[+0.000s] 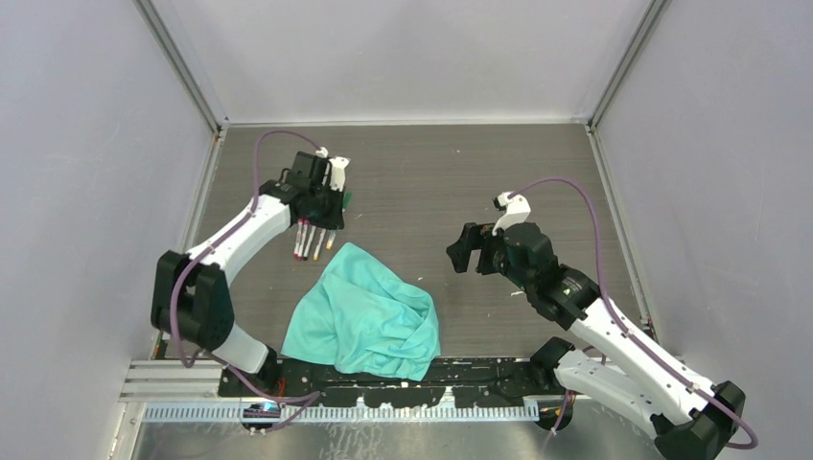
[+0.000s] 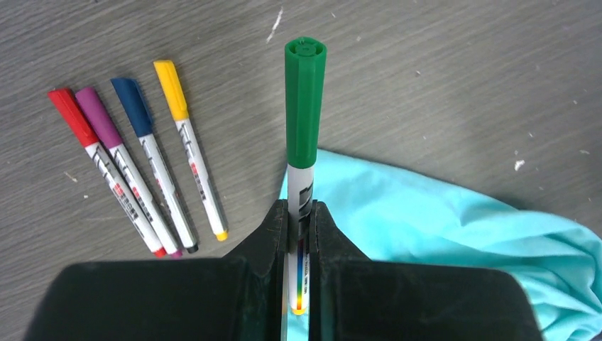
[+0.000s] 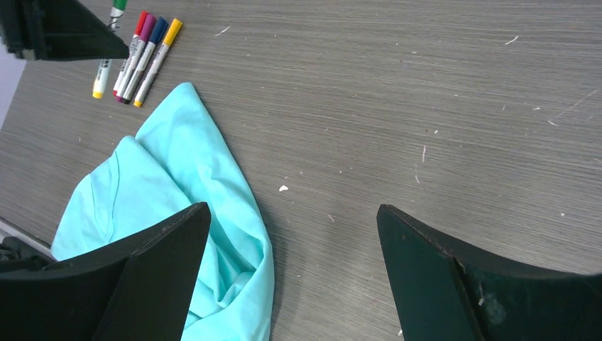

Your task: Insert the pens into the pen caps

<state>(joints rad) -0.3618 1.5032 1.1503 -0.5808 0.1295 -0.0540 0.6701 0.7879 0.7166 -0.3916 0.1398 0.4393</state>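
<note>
Table: the grey wood-grain table (image 1: 431, 172) is carrying everything, running out between pale walls.
Cloth: a teal cloth (image 1: 369, 311) is lying crumpled at the near middle, between the two arms, its far corner reaching close to the row of pens.
Left gripper: the left gripper (image 2: 299, 213) is clamping the green pen (image 2: 301, 186) by its white barrel, the fingers pressing in on both sides, at the far left of the table.
Right gripper: the right gripper (image 3: 292, 207) is hanging with its jaws spread wide, gripping nothing, over bare table to the right of the cloth and well apart from the pens.
Green pen: it is pointing away from the wrist, its yellow tail end showing between the fingers; whether it is touching the table I cannot tell.
Four pens: four pens (image 2: 152, 177) are lying side by side on the table, just beside the held one.
Caps: the red (image 2: 67, 114), purple (image 2: 99, 117), blue (image 2: 133, 106) and yellow (image 2: 172, 89) caps are sitting on the lying pens, all at the same end; the green cap (image 2: 305, 99) is sitting on the held pen.
</note>
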